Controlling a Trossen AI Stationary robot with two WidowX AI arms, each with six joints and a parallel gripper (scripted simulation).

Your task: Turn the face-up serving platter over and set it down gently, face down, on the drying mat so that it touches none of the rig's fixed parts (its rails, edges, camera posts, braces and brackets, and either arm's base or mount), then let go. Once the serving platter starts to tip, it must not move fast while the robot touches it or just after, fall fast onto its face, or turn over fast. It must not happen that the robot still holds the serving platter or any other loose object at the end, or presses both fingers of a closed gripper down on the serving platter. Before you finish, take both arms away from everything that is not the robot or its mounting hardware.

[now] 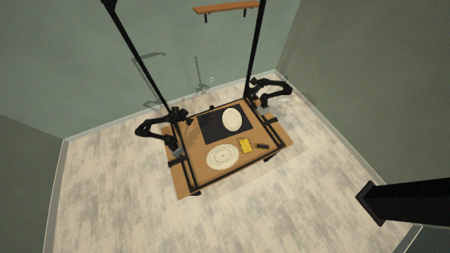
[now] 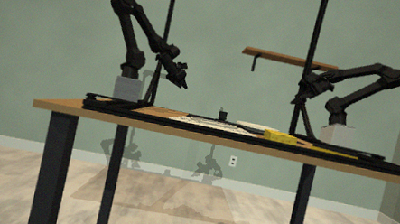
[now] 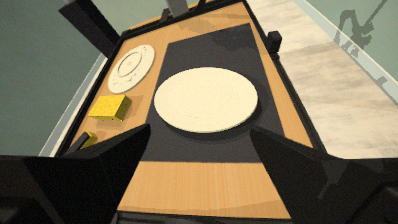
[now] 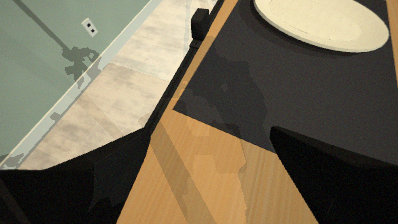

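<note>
Left gripper (image 1: 252, 97) (image 2: 296, 101) (image 3: 200, 128) and right gripper (image 1: 189, 121) (image 2: 185, 86) (image 4: 210, 132) spread empty above table (image 1: 197, 161) (image 2: 60, 105) (image 3: 200, 185) (image 4: 185, 175); shallow rim grip could slip mid-turn, dropping platter (image 1: 232, 119) (image 2: 258, 126) (image 3: 206, 100) (image 4: 325, 22) fast

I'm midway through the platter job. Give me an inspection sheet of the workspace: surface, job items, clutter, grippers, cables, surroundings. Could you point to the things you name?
Surface: wooden table top (image 1: 202, 171) (image 2: 61, 103) (image 3: 200, 187) (image 4: 190, 192); no spill seen.
Job items: serving platter (image 1: 231, 119) (image 2: 258, 126) (image 3: 206, 100) (image 4: 325, 25) flat on the dark drying mat (image 1: 211, 129) (image 3: 200, 150) (image 4: 225, 90); upward face unclear.
Clutter: patterned plate (image 1: 222, 156) (image 2: 213, 125) (image 3: 131, 65), yellow block (image 1: 245, 146) (image 2: 280, 137) (image 3: 110, 107) and small dark-and-yellow item (image 1: 262, 146) (image 2: 334, 152) (image 3: 90, 140), all off the mat.
Grippers: left gripper (image 2: 295, 102) (image 3: 201, 128) and right gripper (image 1: 189, 121) (image 2: 184, 87) (image 4: 210, 132) open, empty, above the table.
Cables: nothing seen.
Surroundings: wall shelf (image 1: 226, 7) (image 2: 278, 56), wall outlet (image 1: 212, 80) (image 2: 233, 161) (image 4: 89, 27); no people seen.
</note>
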